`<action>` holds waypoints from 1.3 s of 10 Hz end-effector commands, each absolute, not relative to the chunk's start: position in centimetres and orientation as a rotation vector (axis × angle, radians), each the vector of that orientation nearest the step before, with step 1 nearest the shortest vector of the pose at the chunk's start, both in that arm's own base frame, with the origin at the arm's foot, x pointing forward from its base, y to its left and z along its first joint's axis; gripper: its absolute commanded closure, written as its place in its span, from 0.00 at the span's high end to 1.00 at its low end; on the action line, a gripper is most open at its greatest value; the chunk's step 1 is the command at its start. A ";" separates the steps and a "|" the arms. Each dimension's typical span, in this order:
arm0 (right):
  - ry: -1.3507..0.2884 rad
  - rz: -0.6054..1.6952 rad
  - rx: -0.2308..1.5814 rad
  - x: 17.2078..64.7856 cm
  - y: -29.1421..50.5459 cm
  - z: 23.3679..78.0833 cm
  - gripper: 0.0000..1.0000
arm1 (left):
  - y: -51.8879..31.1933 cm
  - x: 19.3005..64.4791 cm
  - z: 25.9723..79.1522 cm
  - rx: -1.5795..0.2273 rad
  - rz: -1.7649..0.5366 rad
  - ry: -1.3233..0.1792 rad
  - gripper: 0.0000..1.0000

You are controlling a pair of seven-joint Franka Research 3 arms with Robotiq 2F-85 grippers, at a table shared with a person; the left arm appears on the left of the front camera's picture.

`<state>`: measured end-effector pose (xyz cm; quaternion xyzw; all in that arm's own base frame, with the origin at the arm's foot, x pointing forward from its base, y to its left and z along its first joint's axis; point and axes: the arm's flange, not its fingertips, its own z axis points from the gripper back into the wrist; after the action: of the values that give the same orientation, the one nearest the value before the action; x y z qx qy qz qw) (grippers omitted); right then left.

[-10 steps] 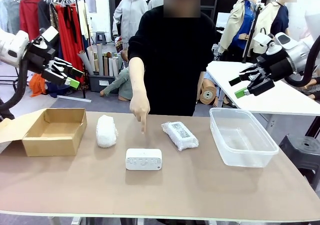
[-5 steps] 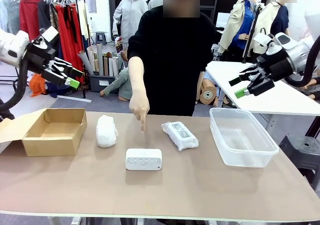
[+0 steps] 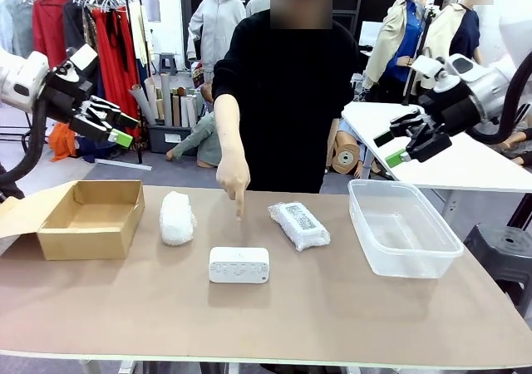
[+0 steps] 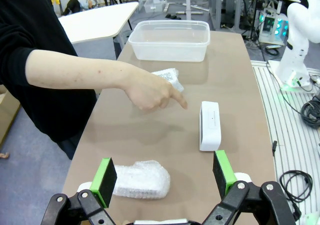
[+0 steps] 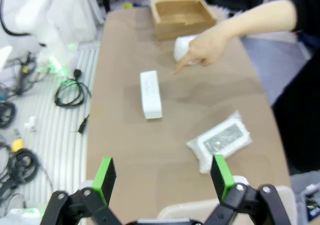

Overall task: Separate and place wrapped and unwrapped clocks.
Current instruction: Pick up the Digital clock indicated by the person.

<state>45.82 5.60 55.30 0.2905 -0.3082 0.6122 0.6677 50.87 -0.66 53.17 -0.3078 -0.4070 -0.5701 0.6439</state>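
A bare white clock lies near the table's middle, also seen as a white block from both wrists. Left of it rests a bubble-wrapped bundle. To its right lies a bundle in clear plastic with a label. The person's hand points a finger down just behind the bare clock. My left gripper hangs open, high above the table's left end. My right gripper hangs open, high at the right. Neither holds anything.
An open cardboard box stands at the table's left end. A clear plastic tub stands at the right. The person stands at the far edge, one arm reaching over the table. A white table sits behind on the right.
The right arm has shifted a little to the left and turned slightly. The left arm, the pointing hand and the clocks stay as they were.
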 end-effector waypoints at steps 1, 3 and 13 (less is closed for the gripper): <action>-0.552 1.427 0.613 42.8 9.1 56.6 1.00 | -0.7 50.8 53.2 -0.702 -1.301 -0.929 1.00; -0.486 1.437 0.560 41.0 12.6 57.1 1.00 | -0.7 50.8 53.2 -0.702 -1.301 -0.929 1.00; -0.312 1.561 0.185 41.6 27.5 51.1 1.00 | -0.7 50.8 53.2 -0.702 -1.301 -0.929 1.00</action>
<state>41.26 26.70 50.79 0.1004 -0.1363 0.7100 0.6835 50.89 -0.68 53.11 -0.3081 -0.4065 -0.5700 0.6442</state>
